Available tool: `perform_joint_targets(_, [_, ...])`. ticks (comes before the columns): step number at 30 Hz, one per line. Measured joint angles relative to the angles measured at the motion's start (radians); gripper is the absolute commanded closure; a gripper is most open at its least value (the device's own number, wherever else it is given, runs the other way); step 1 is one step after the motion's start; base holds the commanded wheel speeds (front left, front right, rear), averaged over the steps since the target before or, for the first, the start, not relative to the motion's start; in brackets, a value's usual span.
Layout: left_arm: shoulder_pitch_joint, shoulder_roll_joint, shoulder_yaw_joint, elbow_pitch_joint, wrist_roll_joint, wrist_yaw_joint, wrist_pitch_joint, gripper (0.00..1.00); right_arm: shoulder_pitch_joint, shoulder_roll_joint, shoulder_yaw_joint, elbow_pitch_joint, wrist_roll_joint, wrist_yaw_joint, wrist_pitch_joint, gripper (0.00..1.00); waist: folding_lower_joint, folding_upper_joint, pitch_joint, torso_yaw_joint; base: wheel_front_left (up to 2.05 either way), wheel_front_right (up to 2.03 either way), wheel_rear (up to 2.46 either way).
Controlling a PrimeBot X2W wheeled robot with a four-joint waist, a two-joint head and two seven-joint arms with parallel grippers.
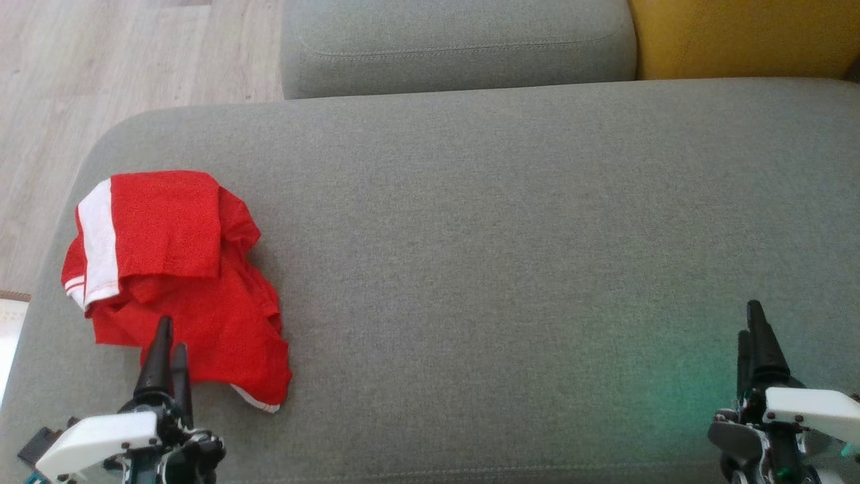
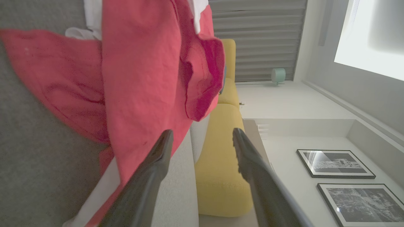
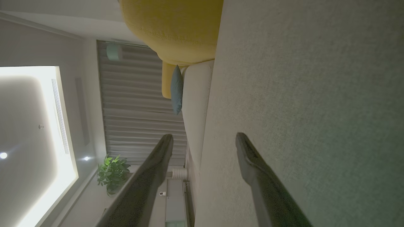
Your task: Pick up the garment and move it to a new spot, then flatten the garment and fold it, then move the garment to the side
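At the first step: pick-up not yet made. Red garment (image 1: 175, 269) in a crumpled heap at the left end of the grey sofa cushion (image 1: 504, 235). Over the heap's near edge, left tool (image 1: 171, 334), spread apart and empty; right tool (image 1: 748, 319) apart too, well off over bare cushion. Next, likely: lower left, pinch a fold, lift.
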Motion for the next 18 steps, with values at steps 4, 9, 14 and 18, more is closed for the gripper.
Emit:
perform_joint_targets(4, [-0.001, 0.0, 0.011, -0.012, 0.046, 0.002, -0.012, 0.0, -0.001, 0.0, -0.007, -0.016, -0.079, 0.0, -0.012, 0.0, 0.0, 0.0, 0.0, 0.0, 0.0, 0.0, 0.0])
perform_joint_targets(9, [-0.007, 0.0, 0.019, -0.044, 0.096, 0.007, -0.025, 0.0, -0.005, 0.0, -0.015, -0.053, -0.189, 0.0, -0.022, 0.0, 0.0, 0.0, 0.0, 0.0, 0.0, 0.0, 0.0])
perform_joint_targets(14, [-0.015, 0.0, 0.02, -0.086, 0.168, 0.031, -0.036, 0.0, -0.008, 0.0, -0.014, -0.09, -0.293, 0.0, -0.041, 0.0, 0.0, 0.0, 0.001, 0.0, 0.0, 0.0, 0.0])
perform_joint_targets(18, [-0.015, 0.0, 0.015, -0.114, 0.225, 0.046, -0.051, 0.0, -0.02, 0.0, 0.007, -0.122, -0.378, 0.0, -0.052, 0.0, 0.0, 0.0, 0.003, 0.0, 0.0, 0.0, 0.0])
